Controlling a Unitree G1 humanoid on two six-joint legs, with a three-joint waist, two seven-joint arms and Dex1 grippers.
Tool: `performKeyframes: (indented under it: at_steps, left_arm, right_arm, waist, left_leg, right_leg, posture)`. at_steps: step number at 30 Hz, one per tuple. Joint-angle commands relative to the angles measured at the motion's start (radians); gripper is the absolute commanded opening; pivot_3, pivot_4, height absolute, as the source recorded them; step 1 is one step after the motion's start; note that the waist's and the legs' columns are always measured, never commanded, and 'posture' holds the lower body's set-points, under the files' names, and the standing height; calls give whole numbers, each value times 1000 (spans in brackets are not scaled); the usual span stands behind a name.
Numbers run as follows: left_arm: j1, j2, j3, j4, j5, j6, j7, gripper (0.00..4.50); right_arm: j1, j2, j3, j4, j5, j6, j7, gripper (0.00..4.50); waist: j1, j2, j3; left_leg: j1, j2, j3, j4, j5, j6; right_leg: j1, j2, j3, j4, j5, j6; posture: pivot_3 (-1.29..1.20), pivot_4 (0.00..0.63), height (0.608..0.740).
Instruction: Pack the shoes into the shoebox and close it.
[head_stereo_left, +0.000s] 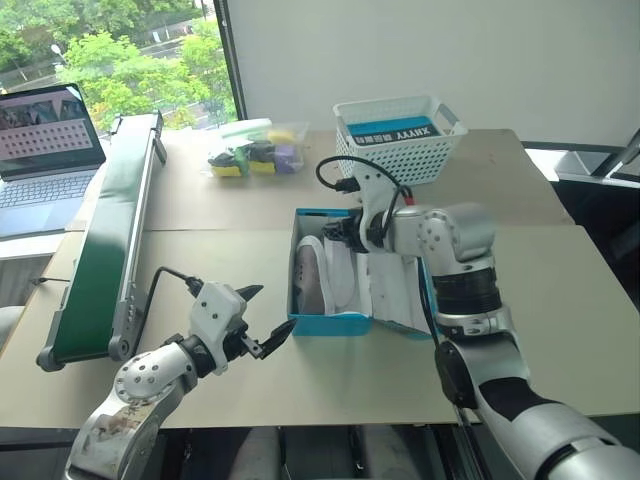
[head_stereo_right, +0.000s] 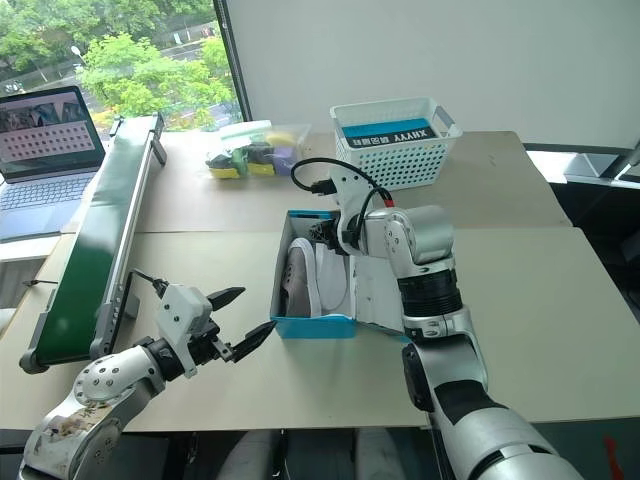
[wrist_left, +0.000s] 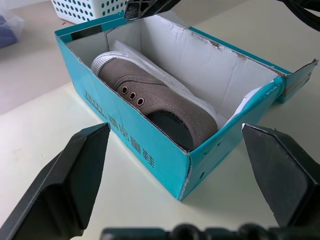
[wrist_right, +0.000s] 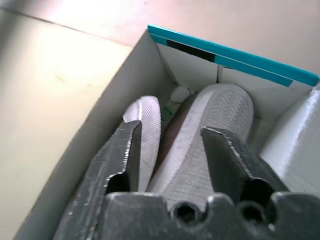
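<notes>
Open shoebox (head_stereo_left: 330, 325) at table centre, both shoes (head_stereo_left: 312, 275) inside on their sides, right gripper (wrist_right: 170, 145) part-open above them, holding nothing, left gripper (head_stereo_left: 262, 320) spread wide at box's 8 o'clock.

The right gripper (head_stereo_left: 340, 238) covered the far end of the shoebox (head_stereo_left: 330, 325), and the laptop (head_stereo_left: 45, 150) got cut off at the left edge.
</notes>
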Motion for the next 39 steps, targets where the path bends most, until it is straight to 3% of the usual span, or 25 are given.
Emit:
performKeyframes:
  at_steps: [1, 3, 4, 11, 16, 19, 24, 27, 33, 37, 39]
  left_arm:
    - [-4, 5, 9, -13, -4, -14, -7, 4500]
    - [-3, 5, 11, -14, -5, -13, -6, 4500]
    - [-3, 5, 11, -14, -5, -12, -5, 4500]
    - [12, 5, 21, -20, -6, -12, -3, 4500]
    - [7, 2, 19, 3, -14, -15, -14, 4500]
    - [-11, 3, 18, 23, -21, -16, -29, 4500]
    - [-63, 8, 35, 74, -54, -32, -85, 4500]
    - [-69, 36, 53, 99, -62, -52, -133, 4500]
    - [-71, 104, 81, 149, -71, -80, -224, 4500]
    - [-97, 113, 68, 175, -71, -87, -253, 4500]
    - [-115, 110, 55, 186, -66, -87, -260, 4500]
  right_arm:
    - [8, -6, 22, -76, 15, -19, 38, 867]
    - [23, -3, 44, -90, 18, -11, 54, 153]
    - [29, -2, 49, -94, 18, -8, 60, 56]
    - [70, -96, 26, -158, 30, -19, 128, 56]
    - [80, -247, -123, -373, 374, 170, 437, 56]
    - [104, -323, -225, -447, 536, 250, 541, 56]
    - [339, -484, -332, -548, 769, 291, 681, 56]
    - [559, -544, -271, -630, 731, 240, 671, 56]
    - [960, -582, -143, -665, 484, -20, 561, 56]
    - [1097, -471, -128, -614, 343, -193, 425, 56]
    - [1108, -336, -198, -530, 306, -240, 289, 56]
  waist:
    - [1, 0, 0]
    - [1, 0, 0]
    - [0, 0, 0]
    - [4, 0, 0]
    - [6, 1, 2]
    - [4, 1, 2]
    - [20, 0, 2]
    - [28, 0, 2]
    - [27, 0, 2]
    - [28, -3, 1]
    - [30, -4, 0]
  left_leg:
    - [0, 0, 0, 0, 0, 0]
    - [0, 0, 0, 0, 0, 0]
    - [0, 0, 0, 0, 0, 0]
    - [0, 0, 0, 0, 0, 0]
    - [0, 0, 0, 0, 0, 0]
    - [1, 0, 0, 0, 0, 1]
    - [2, 0, 0, 2, -1, 1]
    - [2, 1, 0, 2, -1, 2]
    - [2, 1, 3, 2, -1, 2]
    - [5, 2, 6, 4, -1, 2]
    - [7, 3, 7, 4, -1, 2]
  right_leg:
    - [0, 0, 0, 0, 0, 0]
    - [0, 0, 0, 0, 0, 0]
    - [0, 0, 0, 0, 0, 0]
    - [1, 0, 0, 0, 0, 0]
    - [1, 0, 0, 0, 0, 0]
    - [2, 1, 0, 0, 0, 0]
    - [5, 1, -1, -1, 0, 0]
    - [5, 1, -1, -1, -1, 0]
    - [3, 1, 2, 0, -2, 2]
    - [5, 2, 5, 0, -5, 9]
    - [7, 3, 5, -1, -5, 9]
  posture:
    - [0, 150, 739]
    - [0, 150, 739]
    - [0, 150, 739]
    - [0, 150, 739]
    - [0, 150, 739]
    - [0, 150, 739]
    - [0, 150, 739]
    - [0, 150, 739]
    - [0, 150, 739]
    - [0, 150, 739]
    - [0, 150, 739]
